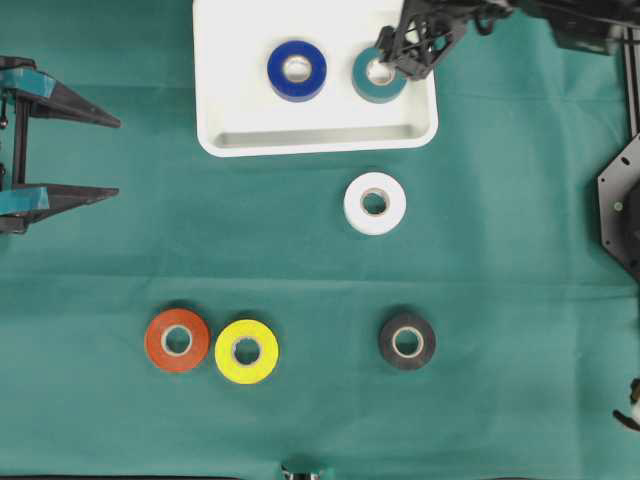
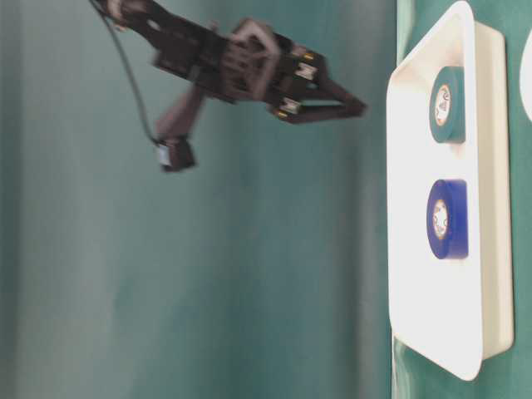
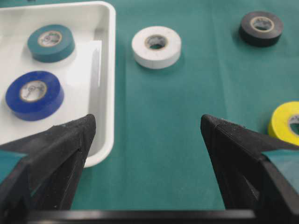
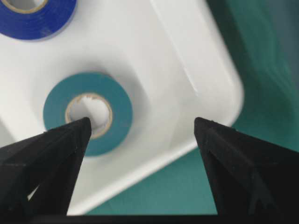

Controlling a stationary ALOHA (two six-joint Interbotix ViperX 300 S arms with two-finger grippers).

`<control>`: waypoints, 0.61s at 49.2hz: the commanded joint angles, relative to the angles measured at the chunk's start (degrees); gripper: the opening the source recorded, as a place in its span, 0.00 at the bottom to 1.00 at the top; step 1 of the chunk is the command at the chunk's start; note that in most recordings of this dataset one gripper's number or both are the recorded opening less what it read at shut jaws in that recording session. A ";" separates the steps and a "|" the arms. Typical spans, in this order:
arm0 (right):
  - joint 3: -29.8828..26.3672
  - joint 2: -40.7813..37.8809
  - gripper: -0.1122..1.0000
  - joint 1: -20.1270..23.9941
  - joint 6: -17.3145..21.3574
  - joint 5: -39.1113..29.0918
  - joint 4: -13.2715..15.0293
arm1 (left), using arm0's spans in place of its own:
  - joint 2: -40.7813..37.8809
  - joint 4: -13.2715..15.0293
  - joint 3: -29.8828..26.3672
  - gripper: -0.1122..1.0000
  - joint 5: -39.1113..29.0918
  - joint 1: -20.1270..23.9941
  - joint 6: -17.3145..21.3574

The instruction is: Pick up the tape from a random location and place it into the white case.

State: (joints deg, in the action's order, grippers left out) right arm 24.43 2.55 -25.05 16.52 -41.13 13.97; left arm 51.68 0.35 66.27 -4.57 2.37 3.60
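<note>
The white case is running off the top edge of the overhead view, so its far rim is hiding from sight. Inside it the teal tape is lying flat, hole facing up, beside the blue tape; the right gripper is hanging above the teal roll with its jaws standing wide apart and gripping nothing, partly covering the roll from overhead. Print inside the roll cores is showing but is too small to read. The left gripper is waiting at the left over the green worktop, jaws spread and empty. White tape, black tape, yellow tape and orange tape are lying flat outside the case.
</note>
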 commanded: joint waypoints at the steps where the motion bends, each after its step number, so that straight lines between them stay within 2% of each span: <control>1: -0.62 3.96 0.89 0.35 -0.09 -1.85 0.35 | -0.26 0.09 -0.79 0.98 0.26 0.70 0.00; 18: -0.53 12.57 0.89 0.35 -0.09 -5.89 1.14 | -0.26 0.18 -0.70 0.98 0.26 1.58 0.00; 30: -0.35 13.36 0.89 0.35 -0.09 -6.06 1.23 | -0.26 0.09 -0.70 0.98 0.26 1.58 0.00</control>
State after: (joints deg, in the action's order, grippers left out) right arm 24.70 14.77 -24.87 16.52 -47.37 14.94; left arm 51.68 0.35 66.27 -4.57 3.69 3.60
